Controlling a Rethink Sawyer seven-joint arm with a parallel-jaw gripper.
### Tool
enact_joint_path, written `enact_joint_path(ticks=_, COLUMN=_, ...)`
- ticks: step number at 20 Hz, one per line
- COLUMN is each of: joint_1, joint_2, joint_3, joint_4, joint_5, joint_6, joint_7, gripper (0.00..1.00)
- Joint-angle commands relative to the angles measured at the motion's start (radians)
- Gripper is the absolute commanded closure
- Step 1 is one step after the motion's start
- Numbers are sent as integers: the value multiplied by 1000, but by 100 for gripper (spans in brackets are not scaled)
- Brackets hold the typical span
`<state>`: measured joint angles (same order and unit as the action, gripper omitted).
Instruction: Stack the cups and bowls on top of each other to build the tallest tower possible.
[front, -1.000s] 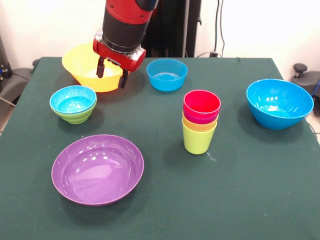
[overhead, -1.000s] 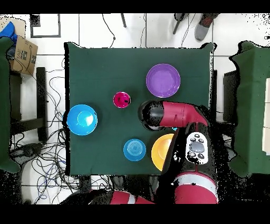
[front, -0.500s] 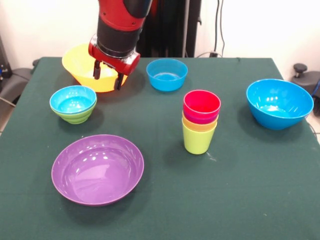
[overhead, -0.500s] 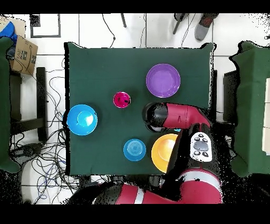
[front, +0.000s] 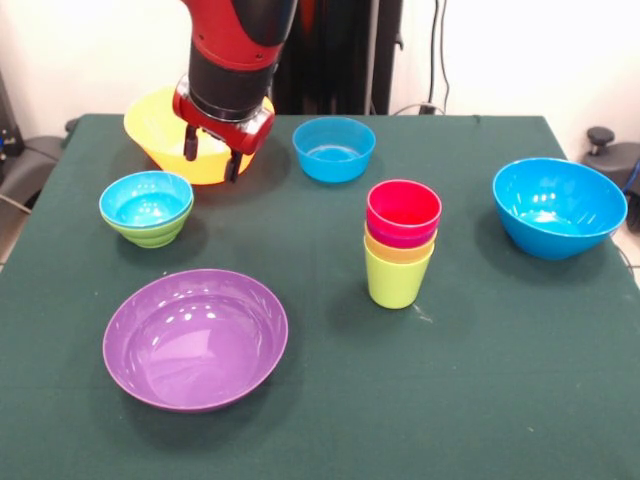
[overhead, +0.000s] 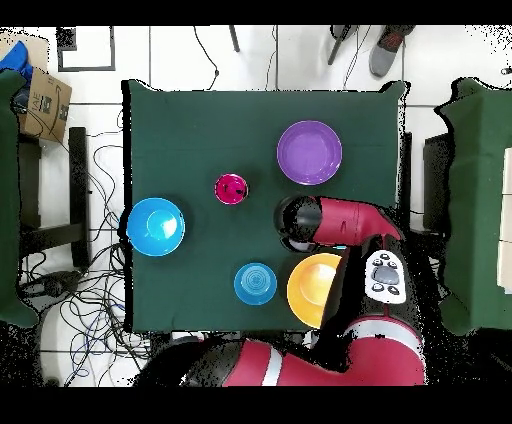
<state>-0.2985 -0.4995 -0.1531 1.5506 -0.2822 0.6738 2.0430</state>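
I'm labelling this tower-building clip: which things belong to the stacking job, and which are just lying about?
Job:
- nested cups, red on top, lime green lowest
- yellow-orange bowl
- purple bowl
- large blue bowl
- small blue bowl
- small blue bowl nested in green bowl
- gripper, jaws open

Lying about:
- cardboard box
- floor cables

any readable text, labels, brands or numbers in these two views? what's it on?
Cardboard box, on the floor left of the table in the overhead view: dark print, too blurred to read.
Arm's button panel: markings too small to read.
Cups, bowls, table: no text visible.
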Motion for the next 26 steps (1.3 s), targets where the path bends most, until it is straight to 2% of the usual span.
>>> enact_joint_path(ticks=1, joint_1=-15, joint_2=69, joint_3=131, joint_4=-16, joint_5=-21, joint_6=-41, joint_7=-36, gripper=0)
enact_joint_path(ticks=13, joint_1=-45, joint_2=104, joint_3=150, joint_4=-42, joint_5=-37, joint_6=-69, joint_7=-62, gripper=0)
enact_joint_path(ticks=26, joint_1=-19, joint_2=59, joint_3=138, joint_4=1, joint_5=-20, joint_6=-29, joint_7=-17, gripper=0)
